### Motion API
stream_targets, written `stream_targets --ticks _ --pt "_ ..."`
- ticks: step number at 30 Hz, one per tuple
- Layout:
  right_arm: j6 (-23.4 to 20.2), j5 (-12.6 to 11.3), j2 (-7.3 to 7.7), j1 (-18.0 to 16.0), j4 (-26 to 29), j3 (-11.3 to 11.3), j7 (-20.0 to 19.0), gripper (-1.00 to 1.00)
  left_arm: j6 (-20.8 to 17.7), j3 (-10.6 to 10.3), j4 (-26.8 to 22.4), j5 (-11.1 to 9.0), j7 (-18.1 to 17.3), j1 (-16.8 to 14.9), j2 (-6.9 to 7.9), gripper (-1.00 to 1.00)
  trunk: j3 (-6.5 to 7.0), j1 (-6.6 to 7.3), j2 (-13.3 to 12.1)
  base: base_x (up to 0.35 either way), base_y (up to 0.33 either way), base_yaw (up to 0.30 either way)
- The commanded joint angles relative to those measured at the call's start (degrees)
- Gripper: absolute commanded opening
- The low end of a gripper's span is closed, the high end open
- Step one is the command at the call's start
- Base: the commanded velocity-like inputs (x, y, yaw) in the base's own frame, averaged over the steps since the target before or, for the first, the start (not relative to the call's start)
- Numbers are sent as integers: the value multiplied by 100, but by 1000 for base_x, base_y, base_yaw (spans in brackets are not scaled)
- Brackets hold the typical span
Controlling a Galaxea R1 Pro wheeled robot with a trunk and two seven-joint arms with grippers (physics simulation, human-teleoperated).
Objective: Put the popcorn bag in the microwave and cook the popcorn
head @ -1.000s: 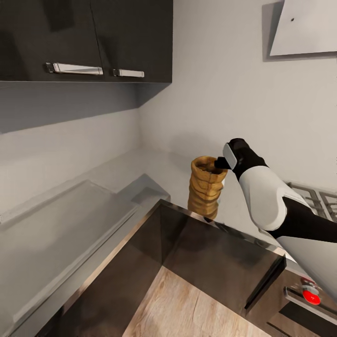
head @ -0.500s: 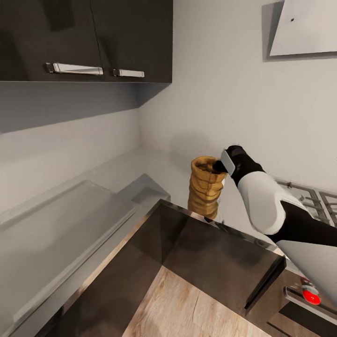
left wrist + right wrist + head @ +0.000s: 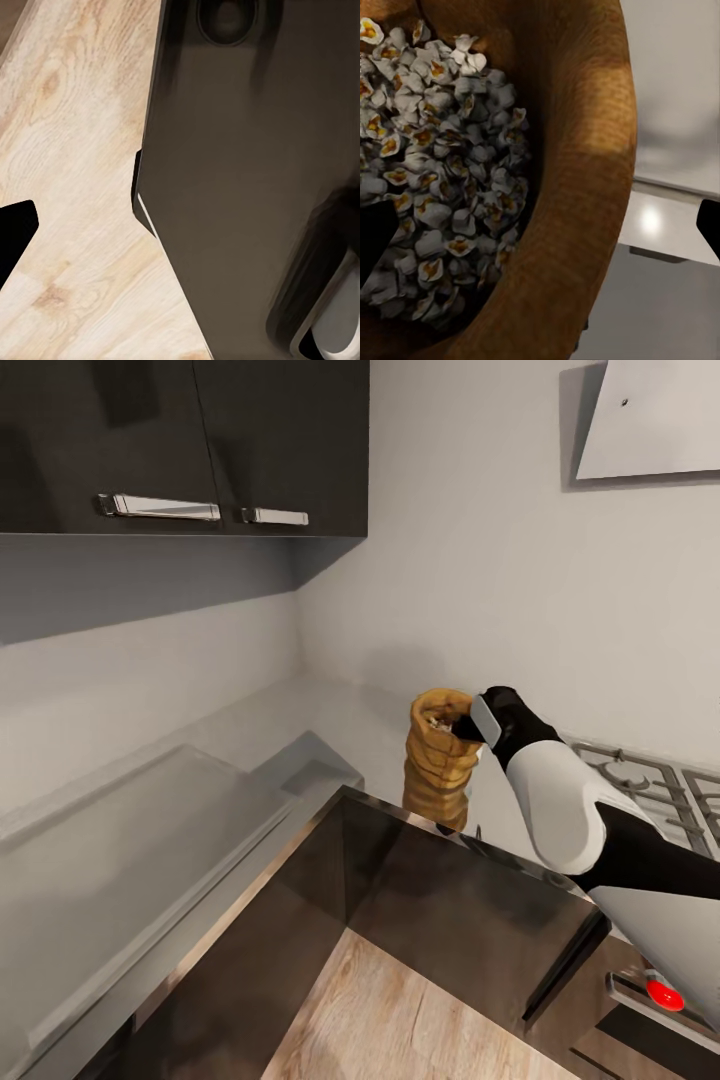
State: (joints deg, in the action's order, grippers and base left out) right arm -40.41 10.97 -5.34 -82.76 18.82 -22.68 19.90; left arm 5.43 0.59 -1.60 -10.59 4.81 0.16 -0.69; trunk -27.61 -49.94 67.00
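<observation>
Right wrist view: popcorn (image 3: 442, 187) inside popcorn bag (image 3: 577, 187)

The crumpled golden-brown paper popcorn bag (image 3: 440, 762) with ringed folds stands upright, slightly tilted, near the front edge of the shiny grey desk (image 3: 300, 730). Small whitish popcorn pieces (image 3: 442, 172) are heaped inside it.

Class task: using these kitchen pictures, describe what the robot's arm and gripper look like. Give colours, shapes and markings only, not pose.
In the head view, the right arm has a smooth, rounded white shell over the forearm, with a black section behind it and a black wrist. A small light grey rectangular panel sits on that wrist. The right gripper is black. In both wrist views its fingertips show as plain black shapes. No cables or lettering are visible.
</observation>
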Motion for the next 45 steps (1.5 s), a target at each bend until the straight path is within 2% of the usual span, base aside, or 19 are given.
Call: stream_targets --ticks 1,3,4,9,19,24,27,28,33,45 --pt "-29 51 -9 -3 8 -43 -11 100 11 2 -7 -31 11 2 -2 100 -5 0 3 0 0 0" --pt "-34 50 -5 -3 8 -43 -12 100 11 2 -7 -31 11 2 -2 100 -5 0 3 0 0 0" --pt "-36 48 -3 -3 8 -43 -12 -100 11 2 -7 -31 11 2 -2 100 -5 0 3 0 0 0" --pt "-52 -116 -1 -3 16 -42 -12 -100 11 2 -7 -31 11 2 -2 100 -5 0 3 0 0 0" --pt "-165 -130 -10 -3 100 -19 -12 -100 11 2 -7 -31 11 2 -2 100 -5 0 3 0 0 0" --pt "-697 -122 -63 -3 230 -17 -12 -100 11 2 -7 -31 11 2 -2 100 -5 0 3 0 0 0" --pt "-1433 -128 -88 -3 1010 -12 2 -100 11 2 -7 -31 11 2 -2 100 -5 0 3 0 0 0" --pt "-1609 -126 -89 -3 1105 -4 4 -100 11 2 -7 -31 11 2 -2 100 -5 0 3 0 0 0" --pt "-1939 -130 -90 -3 1330 1 13 -100 11 2 -7 -31 11 2 -2 100 -5 0 3 0 0 0" --pt "-1959 -142 -81 -3 1621 -17 -24 -100 11 -3 -7 -29 7 2 -3 100 -5 0 3 -19 0 0"
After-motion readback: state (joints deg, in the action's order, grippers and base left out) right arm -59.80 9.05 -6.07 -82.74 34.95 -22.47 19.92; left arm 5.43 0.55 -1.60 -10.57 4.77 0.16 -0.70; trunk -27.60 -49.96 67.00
